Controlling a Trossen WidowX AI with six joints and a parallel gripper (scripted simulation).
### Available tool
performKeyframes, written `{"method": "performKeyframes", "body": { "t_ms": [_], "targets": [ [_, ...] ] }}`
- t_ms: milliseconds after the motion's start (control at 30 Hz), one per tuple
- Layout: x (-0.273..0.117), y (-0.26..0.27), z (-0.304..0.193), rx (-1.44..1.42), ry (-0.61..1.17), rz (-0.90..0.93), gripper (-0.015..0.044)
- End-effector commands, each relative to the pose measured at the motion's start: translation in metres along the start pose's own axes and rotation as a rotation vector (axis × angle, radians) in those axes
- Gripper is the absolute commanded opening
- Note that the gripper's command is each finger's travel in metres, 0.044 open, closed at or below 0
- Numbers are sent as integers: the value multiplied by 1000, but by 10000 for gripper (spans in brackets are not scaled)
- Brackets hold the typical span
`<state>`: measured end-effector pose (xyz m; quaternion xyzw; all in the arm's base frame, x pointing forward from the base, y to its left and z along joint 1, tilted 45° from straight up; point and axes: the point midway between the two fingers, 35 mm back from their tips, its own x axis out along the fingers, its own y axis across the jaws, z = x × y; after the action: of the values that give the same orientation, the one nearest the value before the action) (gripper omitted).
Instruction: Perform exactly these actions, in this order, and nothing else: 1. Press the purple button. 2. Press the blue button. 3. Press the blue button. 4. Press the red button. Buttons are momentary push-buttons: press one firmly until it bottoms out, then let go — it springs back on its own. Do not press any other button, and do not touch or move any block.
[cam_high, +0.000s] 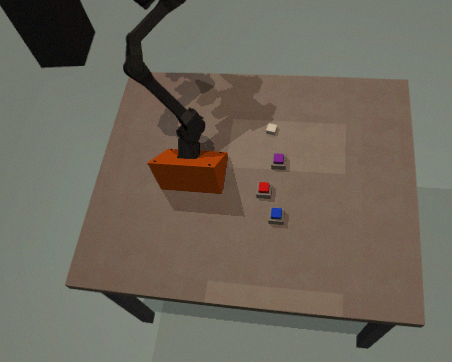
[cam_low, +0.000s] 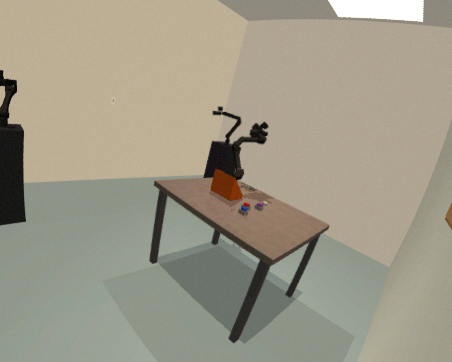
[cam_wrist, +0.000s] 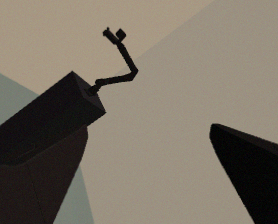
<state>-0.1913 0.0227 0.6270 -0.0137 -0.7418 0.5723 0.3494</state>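
My gripper (cam_wrist: 148, 130) is open and empty, raised high above the table and away from the buttons; it is out of frame in the top view and small in the exterior view. The purple button (cam_high: 279, 158) (cam_low: 259, 205) stands on the table (cam_high: 150, 250) (cam_low: 290, 227), in the top view right of the arm's base. The red button (cam_high: 264, 187) (cam_low: 246, 204) is below it and a little left. The blue button (cam_high: 276, 213) (cam_low: 244, 209) is lowest of the three. None is touched.
A small white block (cam_high: 271, 128) lies just beyond the purple button. A large orange wedge (cam_high: 190, 177) (cam_low: 225, 186) stands left of the buttons, by the arm's base. Dark pedestals (cam_high: 55, 35) (cam_low: 11, 175) with other arms stand off the table.
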Motion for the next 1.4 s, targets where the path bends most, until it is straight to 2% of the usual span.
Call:
{"method": "performKeyframes", "body": {
  "t_ms": [0, 133, 333, 567, 767, 1067, 1367],
  "targets": [
    [0, -1, -3, -5, 10, -6, 400],
    [-23, -35, -80, 19, 220, -148, 400],
    [-71, -71, -160, 102, 448, -304, 400],
    [-176, -101, -259, 223, 790, -525, 400],
    [-286, -103, -316, 335, 1075, -702, 400],
    [-463, -60, -346, 555, 1491, -963, 400],
    [-616, 37, -308, 909, 1863, -1233, 400]
  ]
}}
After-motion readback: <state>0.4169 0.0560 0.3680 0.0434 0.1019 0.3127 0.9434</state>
